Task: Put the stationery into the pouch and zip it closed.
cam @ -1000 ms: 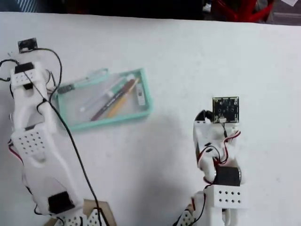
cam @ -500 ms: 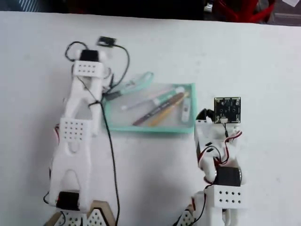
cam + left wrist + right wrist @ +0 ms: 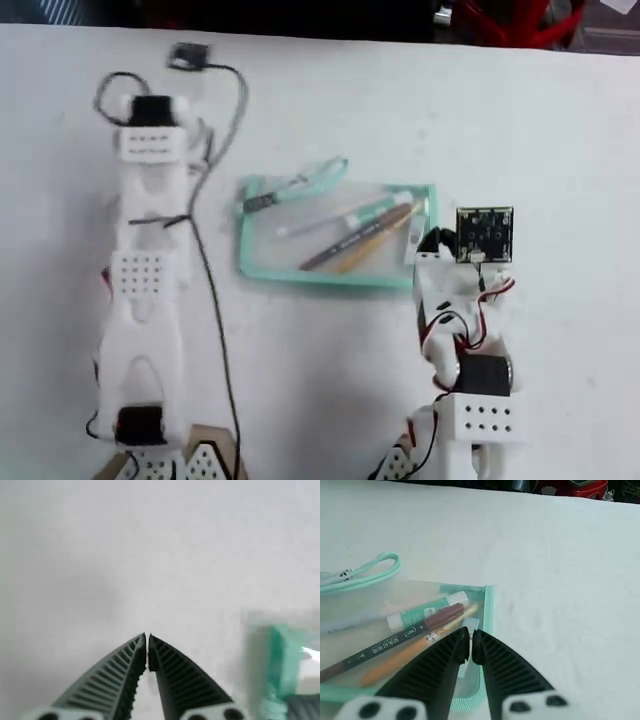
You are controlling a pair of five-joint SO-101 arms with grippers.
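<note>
Several pens [image 3: 355, 240] lay inside your mint pouch [image 3: 268, 252] mid-frame, right claw [image 3: 470, 634] pinched together at its right end, left claw [image 3: 147, 640] pinched together above the tabletop [image 3: 520, 120], upper left.

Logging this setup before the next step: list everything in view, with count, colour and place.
clear pouch with mint-green trim: one, flat on mid-table
mint-green loop strap: one, at the pouch's far edge
white-and-green stick: one, inside the pouch
dark brown pencil: one, inside, beside the stick
orange-yellow pencil: one, inside, beside the brown one
white table: one, under everything
left gripper: one, dark, shut, over bare table beside the pouch
right gripper: one, dark, shut, over the pouch's corner
</note>
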